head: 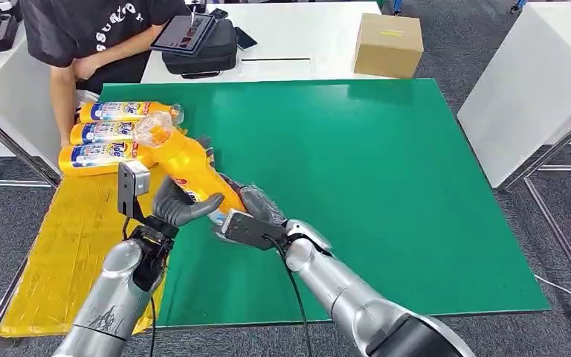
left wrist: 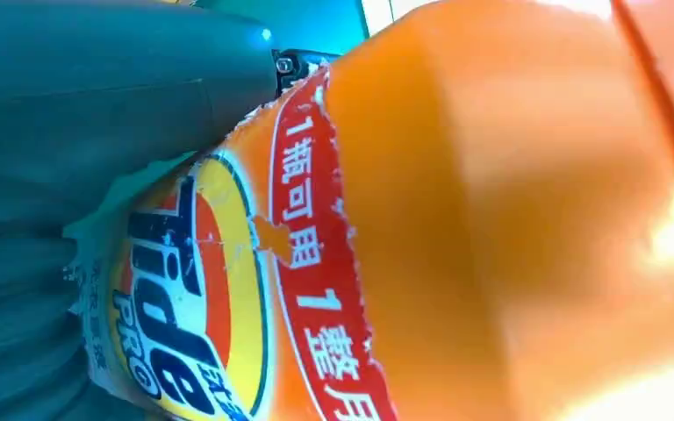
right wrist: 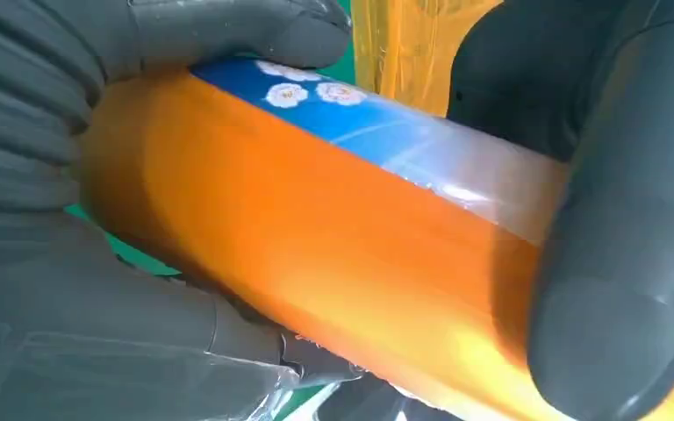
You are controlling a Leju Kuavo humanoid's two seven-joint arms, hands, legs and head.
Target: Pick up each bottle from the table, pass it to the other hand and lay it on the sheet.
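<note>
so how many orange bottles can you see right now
4. Three bottles lie side by side at the yellow sheet's far end. The fourth bottle is held over the green mat between the left robot hand and right robot hand.

Green mat (head: 357, 186): bare to the right of both hands, free passage there.
Yellow sheet (head: 74, 245): near part bare; far end taken by three laid bottles (head: 108, 134).
Person (head: 74, 44): stands just behind those bottles, arm hanging beside them.
Cardboard box (head: 389, 44): on the far bench (head: 297, 37), well apart.
</note>
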